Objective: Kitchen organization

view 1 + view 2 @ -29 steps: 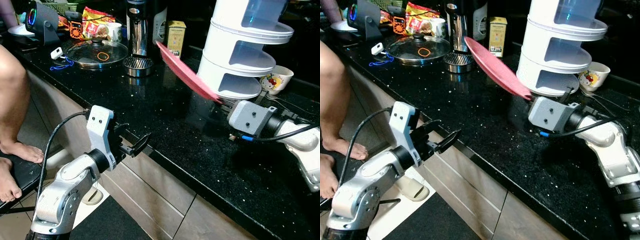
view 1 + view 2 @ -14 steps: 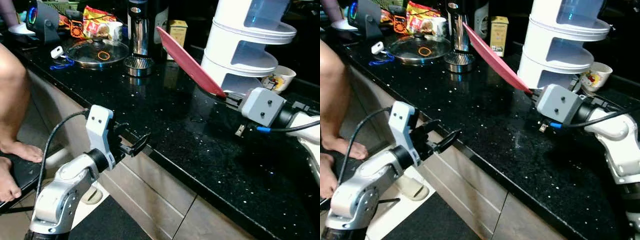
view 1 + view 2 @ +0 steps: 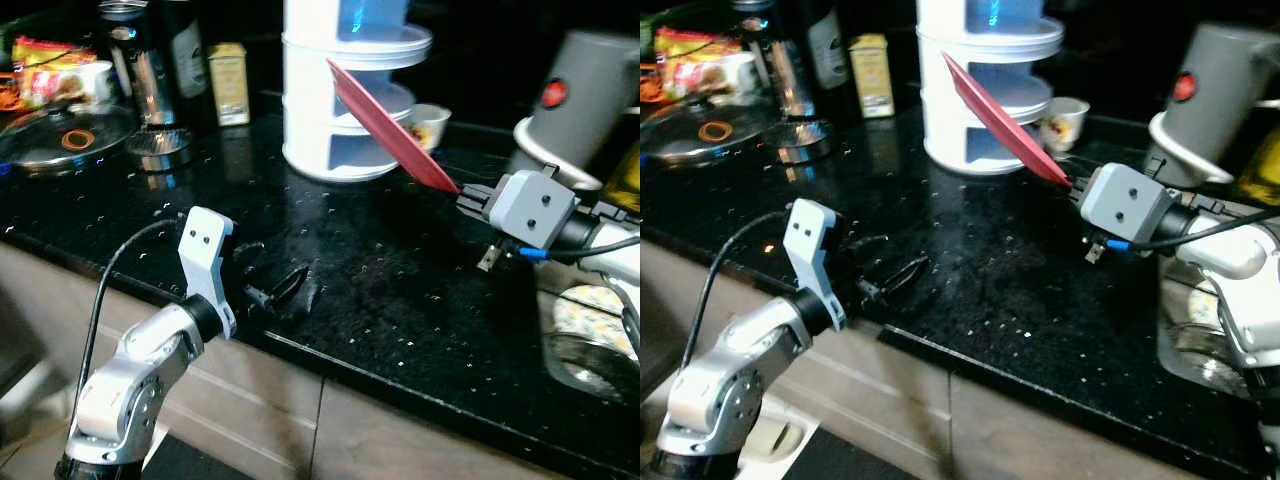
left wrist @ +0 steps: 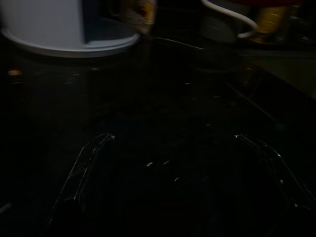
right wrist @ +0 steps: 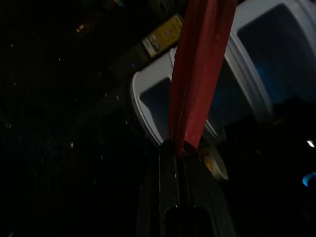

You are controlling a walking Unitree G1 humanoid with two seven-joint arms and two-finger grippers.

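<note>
One red plate [image 3: 388,125] is the thing being handled: thin, flat, held by its near edge and tilted so it slants up and away to the left, its far edge in front of the middle shelf of a white tiered rack [image 3: 345,90] at the back of the counter. The right gripper [image 3: 466,195] has its two black fingers pinched tight on the plate's rim, and the wrist view looks straight up the plate's edge toward the rack's openings, which suggests the plate is being kept edge-on so it can slide into or clear one of those shelves; I can't tell which. A small printed cup [image 3: 427,125] sits just right of the rack, behind the plate, and a grey kettle [image 3: 575,105] stands farther right, beyond the arm. The left gripper [image 3: 280,290] hovers low over the near edge of the black speckled countertop [image 3: 400,290], well apart from the plate, fingers spread and holding nothing, probably just kept out of the way. Over on the far left are a glass pot lid [image 3: 65,135], a shiny metal canister [image 3: 140,65], a yellow box [image 3: 229,83] and a snack packet [image 3: 45,65], none near the plate. With so narrow a pinch on a tilted plate, I'd worry about it swinging or knocking the cup.
</note>
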